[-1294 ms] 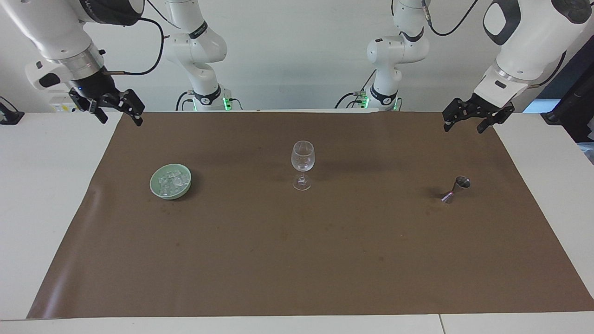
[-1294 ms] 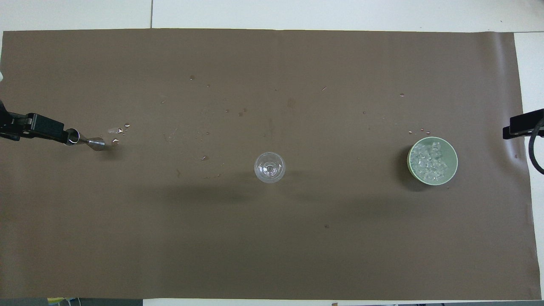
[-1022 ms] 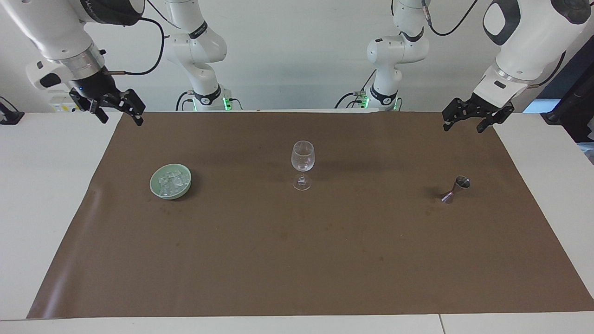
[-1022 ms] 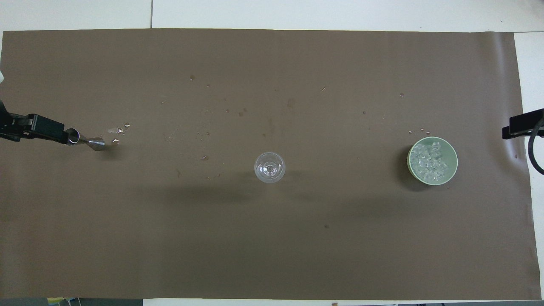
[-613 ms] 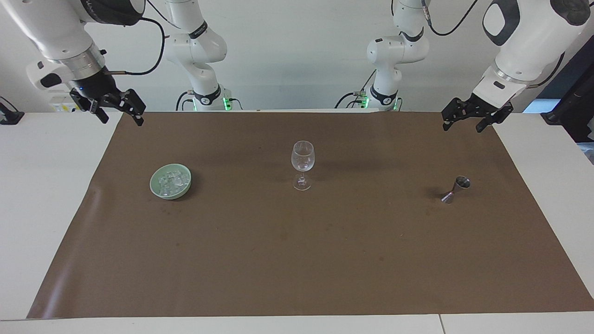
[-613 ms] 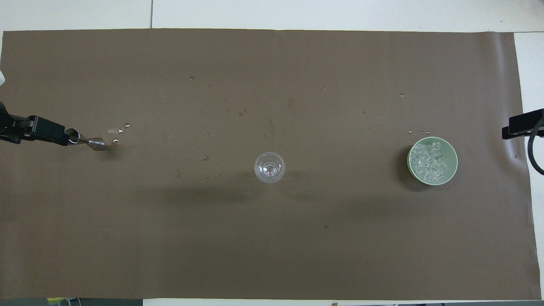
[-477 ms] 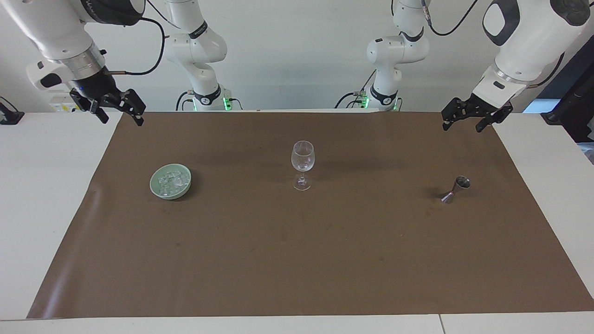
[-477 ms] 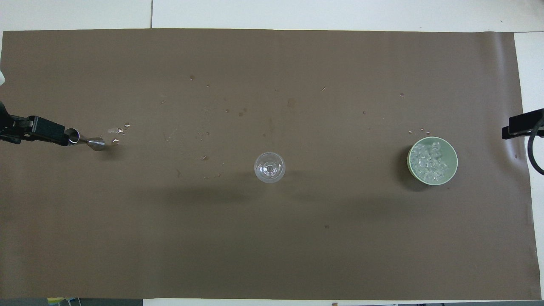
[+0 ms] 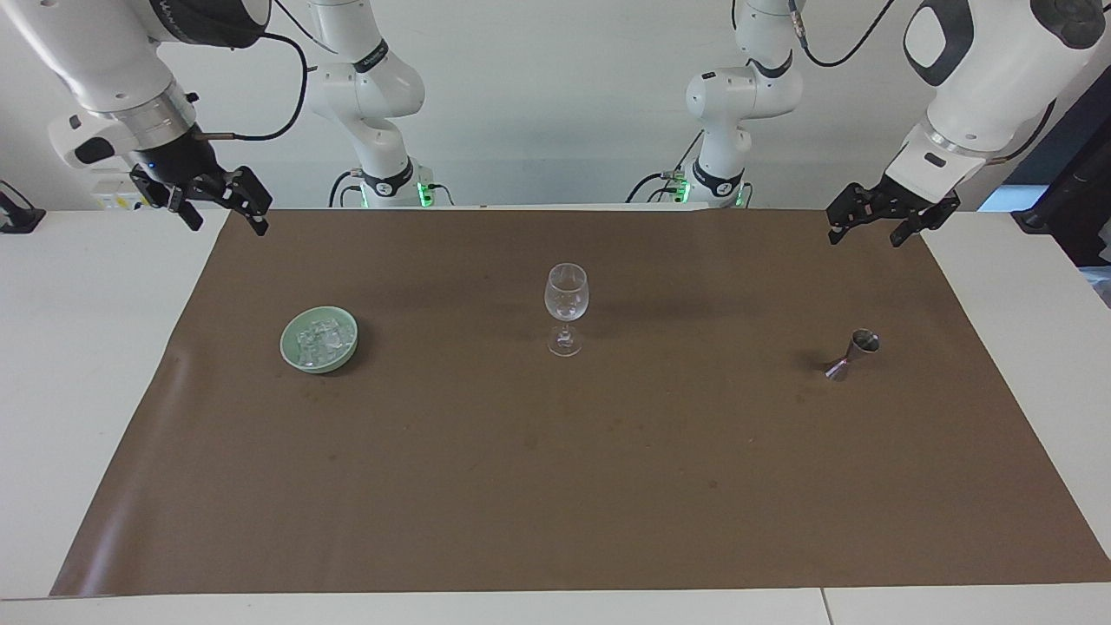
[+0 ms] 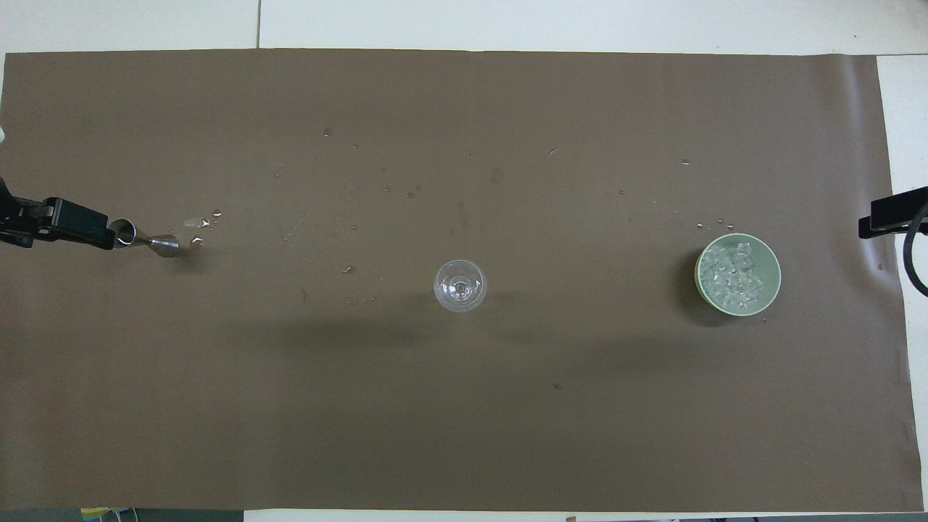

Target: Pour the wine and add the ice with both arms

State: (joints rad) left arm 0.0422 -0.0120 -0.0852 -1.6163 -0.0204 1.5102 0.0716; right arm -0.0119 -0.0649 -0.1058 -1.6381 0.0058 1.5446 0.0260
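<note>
Nothing moved: left claw (image 9: 870,227) and right claw (image 9: 220,214) both wide, raised; no legible writing.

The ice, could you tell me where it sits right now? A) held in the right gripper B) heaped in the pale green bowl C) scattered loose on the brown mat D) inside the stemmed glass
B: the ice lies heaped in the pale green bowl, which stands on the brown mat toward the right arm's end of the table.
</note>
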